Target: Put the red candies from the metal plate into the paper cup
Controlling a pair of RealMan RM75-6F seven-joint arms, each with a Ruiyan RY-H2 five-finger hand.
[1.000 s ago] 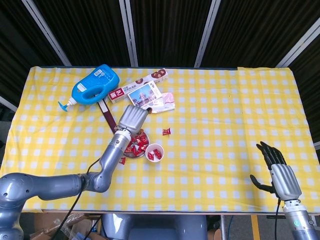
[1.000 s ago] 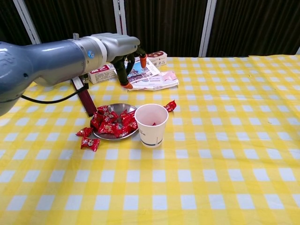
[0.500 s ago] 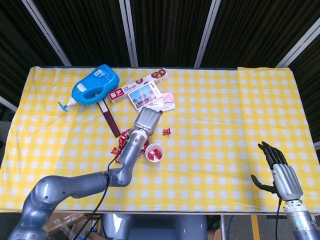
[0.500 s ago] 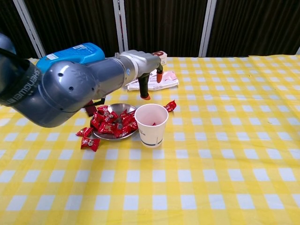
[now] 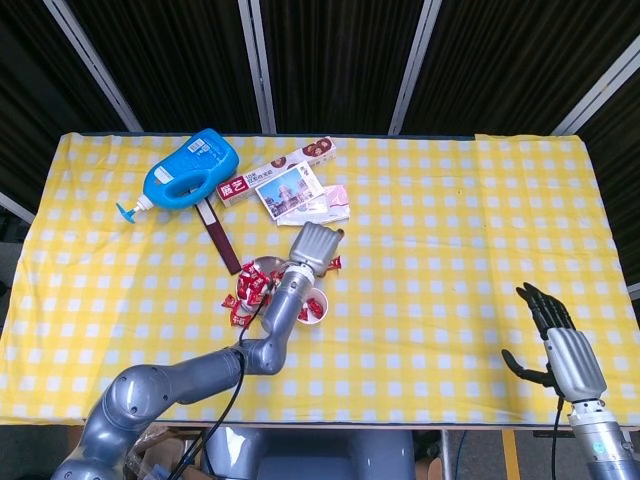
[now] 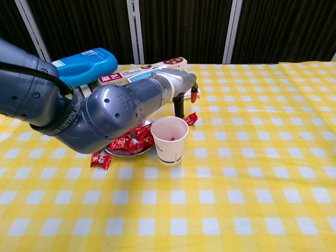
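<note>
- We see the red candies [image 6: 127, 143] heaped in the metal plate [image 5: 262, 266], which sits just left of the paper cup [image 6: 169, 139] and touches or nearly touches it; a few lie spilled on the tabletop [image 6: 252, 173] left of the plate.
- One stray candy [image 6: 190, 118] lies on the cloth just behind and to the right of the cup.
- The cup stands upright, with at least one red piece visible inside.
- Our left hand [image 5: 315, 244] hangs above the far side of the cup, fingers pointing down near the stray candy; we see nothing in it, but whether the fingers are spread or curled we cannot tell.
- The plate's candies lie to the left of that hand and nearer the robot, but we judge the next pick is the stray candy right at its fingers.
- Our right hand [image 5: 560, 346] rests released, fingers apart, well away at the tabletop's right edge; the left is plainly the nearer.
</note>
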